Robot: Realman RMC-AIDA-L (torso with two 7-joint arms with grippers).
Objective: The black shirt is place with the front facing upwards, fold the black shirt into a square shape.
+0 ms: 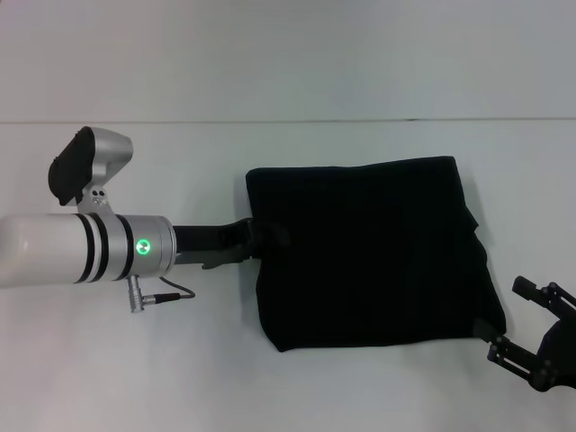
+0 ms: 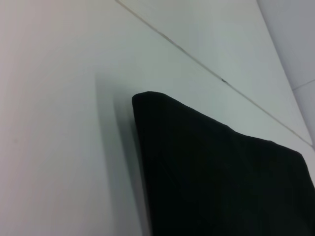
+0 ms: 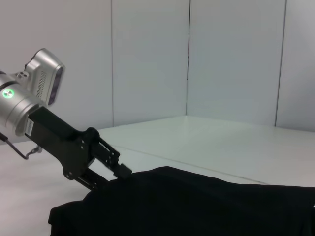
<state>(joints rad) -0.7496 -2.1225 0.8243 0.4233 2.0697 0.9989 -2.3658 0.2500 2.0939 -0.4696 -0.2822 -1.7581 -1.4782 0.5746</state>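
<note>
**Folded shirt between two grippers**

The shirt (image 1: 364, 252) lies on the white table (image 1: 270, 378), a little right of the middle in the head view. It is folded into a shape close to a square, and only plain black cloth shows on top. Its far edge is straight and runs nearly parallel to the seam line of the table. The left edge is also quite straight. The near edge slopes a bit, and the right side is less tidy: a lower layer of cloth sticks out there, with a small point at the near right corner. In the left wrist view the shirt (image 2: 221, 177) shows one rounded, thick corner lying flat on the table (image 2: 59, 123).

The left gripper (image 1: 261, 236) reaches in from the left and sits at the left edge of the shirt, about halfway along it. Its fingertips touch the cloth there. In the right wrist view the left gripper (image 3: 117, 173) is tilted down, with its tips at the edge of the shirt (image 3: 197, 206). Its fingers are still spread and do not pinch the cloth yet.

The right gripper (image 1: 520, 322) is at the near right, just beside the near right corner of the shirt. Its fingers are spread apart and hold nothing.
</note>
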